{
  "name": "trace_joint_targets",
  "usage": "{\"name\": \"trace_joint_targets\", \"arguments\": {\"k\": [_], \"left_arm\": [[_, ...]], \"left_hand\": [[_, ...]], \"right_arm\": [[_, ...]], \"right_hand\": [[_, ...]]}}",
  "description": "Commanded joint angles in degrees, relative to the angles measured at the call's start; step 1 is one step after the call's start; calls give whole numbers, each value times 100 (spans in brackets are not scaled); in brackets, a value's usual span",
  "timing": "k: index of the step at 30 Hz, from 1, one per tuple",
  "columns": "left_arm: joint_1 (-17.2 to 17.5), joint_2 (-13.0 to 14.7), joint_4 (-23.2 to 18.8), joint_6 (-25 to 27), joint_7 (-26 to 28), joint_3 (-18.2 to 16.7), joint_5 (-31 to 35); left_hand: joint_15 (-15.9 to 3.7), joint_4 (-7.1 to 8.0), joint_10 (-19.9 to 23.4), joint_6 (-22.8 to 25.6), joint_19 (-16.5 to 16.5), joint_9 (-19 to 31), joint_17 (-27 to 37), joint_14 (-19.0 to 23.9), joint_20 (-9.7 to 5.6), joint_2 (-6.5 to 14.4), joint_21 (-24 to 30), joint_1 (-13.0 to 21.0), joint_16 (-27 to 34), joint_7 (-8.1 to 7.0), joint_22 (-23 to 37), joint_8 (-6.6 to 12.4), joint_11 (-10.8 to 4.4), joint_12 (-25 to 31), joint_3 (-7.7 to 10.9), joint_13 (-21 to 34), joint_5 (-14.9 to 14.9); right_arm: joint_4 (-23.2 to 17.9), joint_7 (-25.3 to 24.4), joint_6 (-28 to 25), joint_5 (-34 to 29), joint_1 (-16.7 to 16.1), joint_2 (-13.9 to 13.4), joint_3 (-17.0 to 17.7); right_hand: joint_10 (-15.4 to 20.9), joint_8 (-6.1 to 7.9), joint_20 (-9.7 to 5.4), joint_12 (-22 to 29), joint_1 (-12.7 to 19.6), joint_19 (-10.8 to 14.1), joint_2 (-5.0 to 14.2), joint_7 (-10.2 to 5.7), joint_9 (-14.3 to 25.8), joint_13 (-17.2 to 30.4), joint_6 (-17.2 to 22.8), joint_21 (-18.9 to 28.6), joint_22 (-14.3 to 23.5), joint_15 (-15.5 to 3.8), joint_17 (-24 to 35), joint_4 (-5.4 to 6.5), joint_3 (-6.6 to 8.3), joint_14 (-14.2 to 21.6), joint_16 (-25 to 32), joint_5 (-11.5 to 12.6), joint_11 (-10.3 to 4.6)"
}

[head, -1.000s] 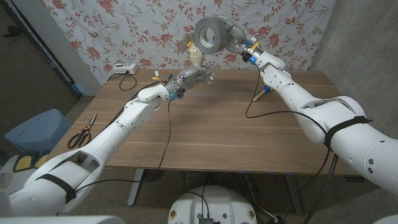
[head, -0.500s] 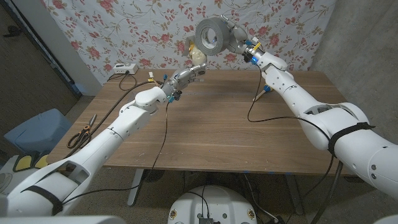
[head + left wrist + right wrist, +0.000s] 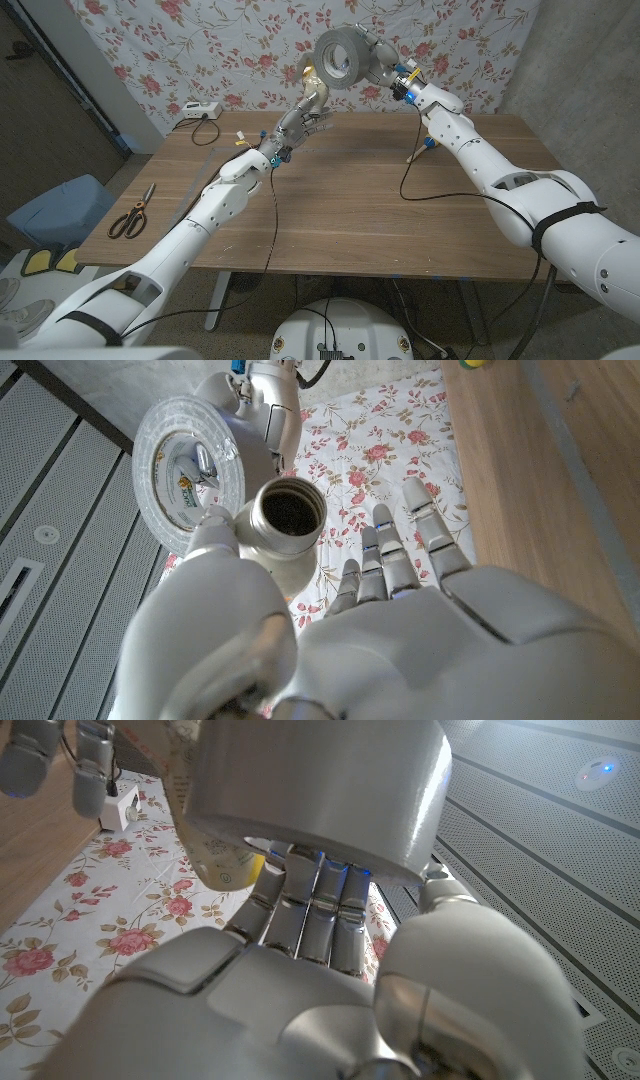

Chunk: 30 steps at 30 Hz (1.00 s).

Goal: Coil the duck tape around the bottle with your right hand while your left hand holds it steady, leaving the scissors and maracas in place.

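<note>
I see a wooden table (image 3: 340,215). Scissors (image 3: 132,212) lie near its left edge, and a white box (image 3: 201,110) sits at the far left corner.

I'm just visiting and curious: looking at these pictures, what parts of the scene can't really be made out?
- Bottle, head view: partly hidden behind the duck tape and the left hand, so its label is unreadable.
- Maracas, head view: the right arm covers most of them.
- Right hand, right wrist view: the roll hides its fingertips.
- Scissors, head view: too small for detail.
</note>
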Motion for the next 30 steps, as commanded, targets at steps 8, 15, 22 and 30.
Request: {"name": "trace_joint_targets", "arguments": {"k": [8,15,22,30], "left_arm": [[67,-90,-504,548,939,-251,-445],[295,-212,-1131,1041,2497,-321,-518],[395,-19,-1527,1080,3203,-174,63],[467,147,-1984,1487,4127,-53,659]], "left_hand": [[-602,-426,1689,1701,1138,-51,-258,1464,-72,786,64,989,480,328,2,298,-517,431,753,-229,-135],[-1321,-360,4412,4548,2108,282,386,4122,-881,1594,741,2329,1786,38,85,1151,-1468,1635,2125,96,-120],[-1480,-131,4318,4548,2088,1169,1798,4484,-1076,1508,1496,2442,2296,-112,126,1252,-1656,3085,2311,1942,-298],[-1519,-234,4487,4774,2362,1716,2315,4766,-1248,1423,1903,2499,2396,-10,59,1547,-1672,3495,2565,2489,-302]], "right_arm": [[16,220,-23,-35,11,-50,-113],[5,178,42,-8,21,-20,-69],[101,202,-6,44,67,-33,-19],[-320,57,-40,67,-107,-238,55]], "right_hand": [[18,79,22,39,634,-29,676,-176,-30,3,179,68,-2,-844,24,-235,872,-150,42,25,-33],[14,84,20,54,626,-43,675,-167,-38,-6,173,88,-6,-840,24,-241,879,-160,51,23,-51],[7,106,14,67,616,-40,673,-171,-22,-18,172,111,-10,-839,24,-247,887,-170,60,23,-42],[-6,110,10,81,605,-51,671,-172,-33,-36,161,132,-16,-840,24,-255,898,-182,71,25,-46]]}}
